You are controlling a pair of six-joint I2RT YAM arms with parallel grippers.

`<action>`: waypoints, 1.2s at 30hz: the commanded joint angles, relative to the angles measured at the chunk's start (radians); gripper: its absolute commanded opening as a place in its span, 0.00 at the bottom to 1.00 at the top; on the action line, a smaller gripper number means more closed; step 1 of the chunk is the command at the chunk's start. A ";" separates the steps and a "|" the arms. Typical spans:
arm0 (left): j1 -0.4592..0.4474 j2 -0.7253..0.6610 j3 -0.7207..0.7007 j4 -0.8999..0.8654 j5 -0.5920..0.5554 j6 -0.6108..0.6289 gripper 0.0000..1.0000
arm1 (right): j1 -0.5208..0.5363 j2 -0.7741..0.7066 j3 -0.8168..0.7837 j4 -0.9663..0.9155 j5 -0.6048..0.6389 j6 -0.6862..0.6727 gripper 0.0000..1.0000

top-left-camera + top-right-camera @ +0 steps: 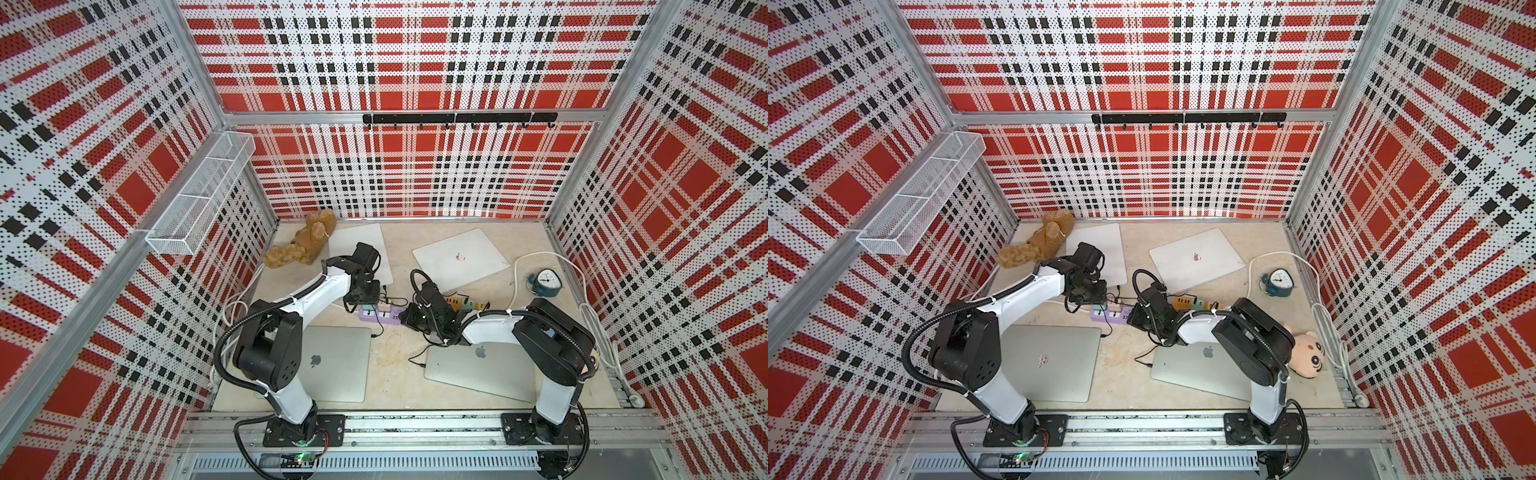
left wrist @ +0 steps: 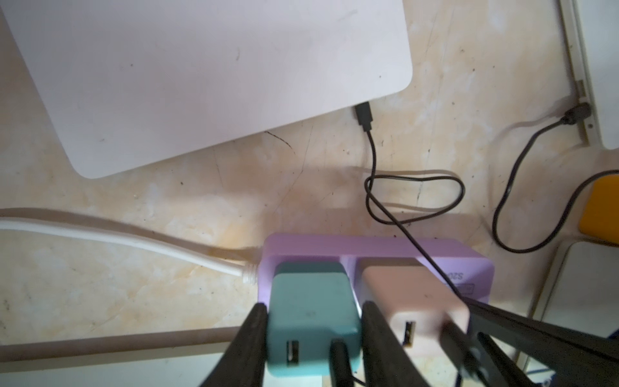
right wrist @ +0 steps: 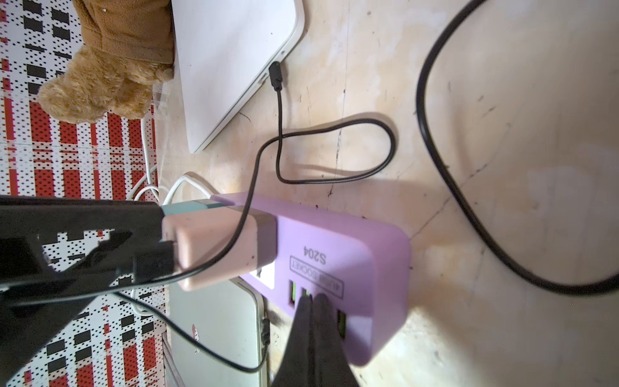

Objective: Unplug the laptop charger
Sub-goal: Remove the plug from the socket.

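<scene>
A beige marbled surface (image 1: 395,365) fills the lower middle of both top views. Four closed laptops lie on it. A left silver laptop (image 1: 336,365) is at lower left and a right silver laptop (image 1: 478,370) at lower right, partly under the right arm. A right white laptop (image 1: 461,257) lies above centre-right, and a left white laptop (image 1: 353,237) above centre-left, partly behind the left arm.

At frame centre, between the laptops, lies a purple power strip (image 1: 380,318), with a white cord (image 2: 134,239) leaving one end.

At the bottom centre of the left wrist view, the left hand (image 2: 314,315) is clamped on the teal charger (image 2: 313,295), with one black finger (image 2: 251,341) pressed to each side. The charger's base sits in the strip's end socket. Just beside it, a pink charger (image 2: 412,295) sits in the next socket.

At the bottom centre of the right wrist view, the right hand (image 3: 312,300) is closed. Its two fingertips are together, resting on the strip's top face by the USB ports.

A thin black cable (image 2: 435,181) loops from the pink charger across the surface to a plug at the left white laptop's edge.
</scene>
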 commanded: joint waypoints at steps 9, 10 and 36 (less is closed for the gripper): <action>-0.006 -0.033 0.021 -0.026 0.021 0.006 0.12 | 0.010 0.071 -0.033 -0.131 0.044 0.011 0.00; -0.005 -0.034 0.022 -0.028 0.019 0.006 0.12 | 0.010 0.069 -0.034 -0.131 0.044 0.010 0.00; 0.010 -0.097 0.051 -0.107 -0.026 0.004 0.11 | 0.010 0.028 -0.004 -0.117 0.017 -0.018 0.00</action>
